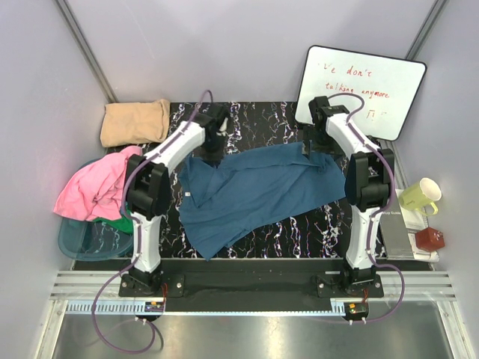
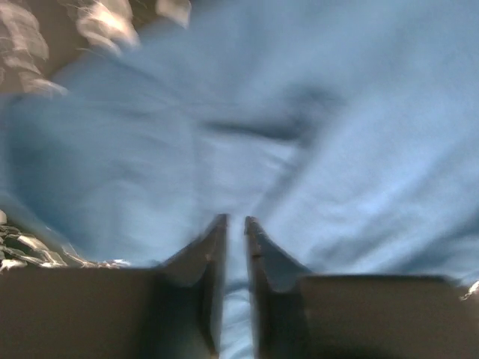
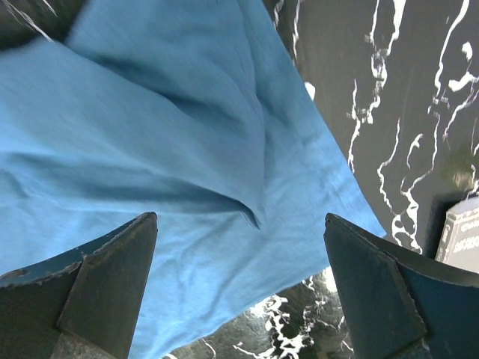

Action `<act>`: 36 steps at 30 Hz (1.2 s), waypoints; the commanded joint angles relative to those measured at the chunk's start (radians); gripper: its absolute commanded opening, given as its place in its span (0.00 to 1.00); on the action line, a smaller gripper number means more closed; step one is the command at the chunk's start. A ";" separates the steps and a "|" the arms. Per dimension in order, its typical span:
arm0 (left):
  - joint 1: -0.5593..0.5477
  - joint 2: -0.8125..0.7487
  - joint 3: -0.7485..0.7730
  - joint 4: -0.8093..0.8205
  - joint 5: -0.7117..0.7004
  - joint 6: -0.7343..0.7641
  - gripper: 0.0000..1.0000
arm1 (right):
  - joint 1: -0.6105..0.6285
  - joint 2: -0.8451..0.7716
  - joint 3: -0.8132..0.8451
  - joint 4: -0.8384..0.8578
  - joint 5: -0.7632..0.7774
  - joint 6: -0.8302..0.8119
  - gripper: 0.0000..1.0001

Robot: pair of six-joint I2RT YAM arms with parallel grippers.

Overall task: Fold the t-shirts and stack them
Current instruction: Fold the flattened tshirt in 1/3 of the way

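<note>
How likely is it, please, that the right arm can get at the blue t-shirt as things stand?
Probably yes. The right gripper hangs above the right-hand edge of the blue t-shirt with its jaws wide open, and nothing seems to lie between them and the cloth.

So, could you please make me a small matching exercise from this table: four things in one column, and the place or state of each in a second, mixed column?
Things:
1. blue t-shirt
2. tan t-shirt
3. pink t-shirt
4. mug

Places or states:
A. folded, at the far left corner
B. at the right edge, near a red box
C. partly folded, on the dark mat
D. crumpled over the basket at the left

Pairs: 1-C, 2-A, 3-D, 4-B
</note>
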 commanded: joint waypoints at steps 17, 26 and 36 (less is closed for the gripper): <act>0.239 0.154 0.256 -0.091 -0.073 -0.021 0.75 | -0.003 0.270 0.316 0.005 0.031 0.004 0.98; 0.246 0.224 0.251 -0.104 -0.050 -0.053 0.00 | -0.007 0.327 0.413 0.005 -0.036 -0.003 0.28; 0.347 0.231 0.347 -0.136 -0.125 -0.053 0.00 | -0.048 0.245 0.338 0.005 0.060 -0.002 0.00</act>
